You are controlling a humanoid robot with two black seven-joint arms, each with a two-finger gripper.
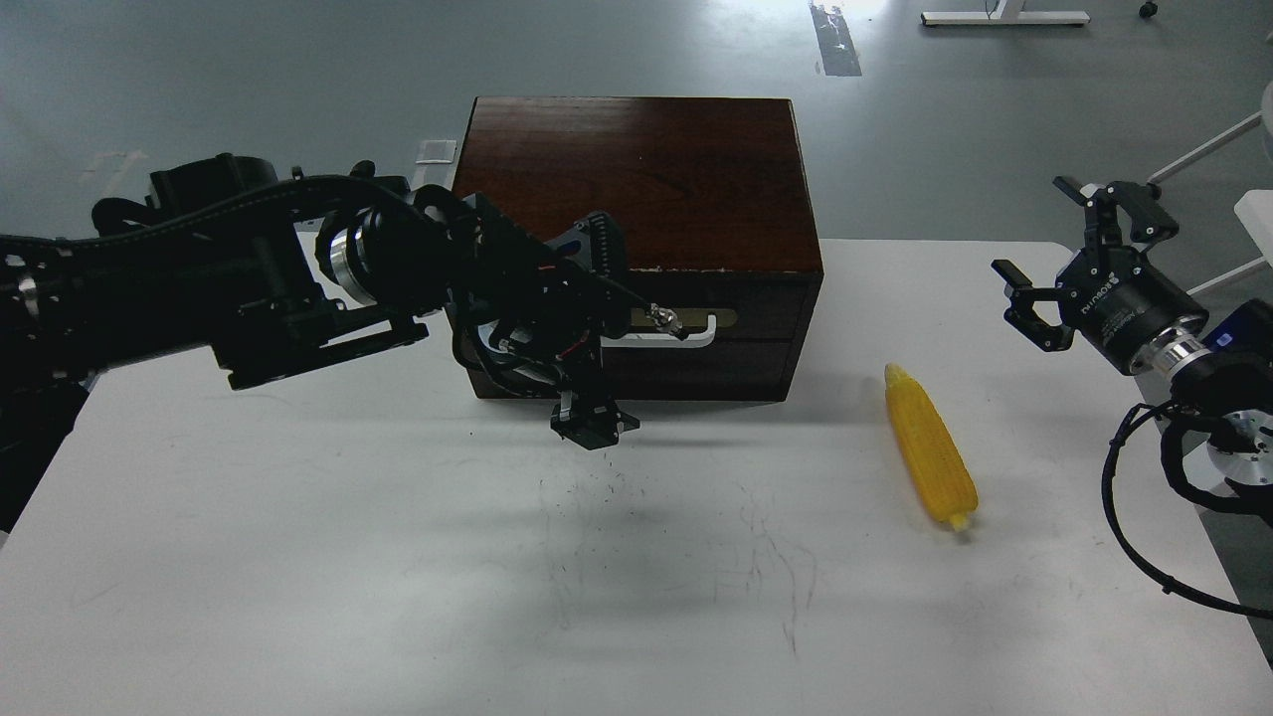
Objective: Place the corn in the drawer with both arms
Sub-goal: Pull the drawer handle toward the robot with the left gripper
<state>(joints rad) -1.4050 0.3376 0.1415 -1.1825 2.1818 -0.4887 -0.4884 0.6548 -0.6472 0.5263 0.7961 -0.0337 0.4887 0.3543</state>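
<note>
The corn (930, 447) lies on the white table (298, 557), right of the dark wooden box (636, 169), tapered end toward the box. The drawer (761, 316) sits closed in the box front, and the right part of its white bar handle (691, 334) shows. My left gripper (595, 333) hangs open in front of the drawer's left half, its fingers well clear of the table. It hides the handle's left end. My right gripper (1069, 244) is open and empty, raised above the table's right edge, beyond the corn.
The box stands at the table's far middle. Black cables (1144, 517) loop from my right arm over the table's right edge. Faint scuff marks (676, 537) cover the table's middle. Grey floor lies beyond the table.
</note>
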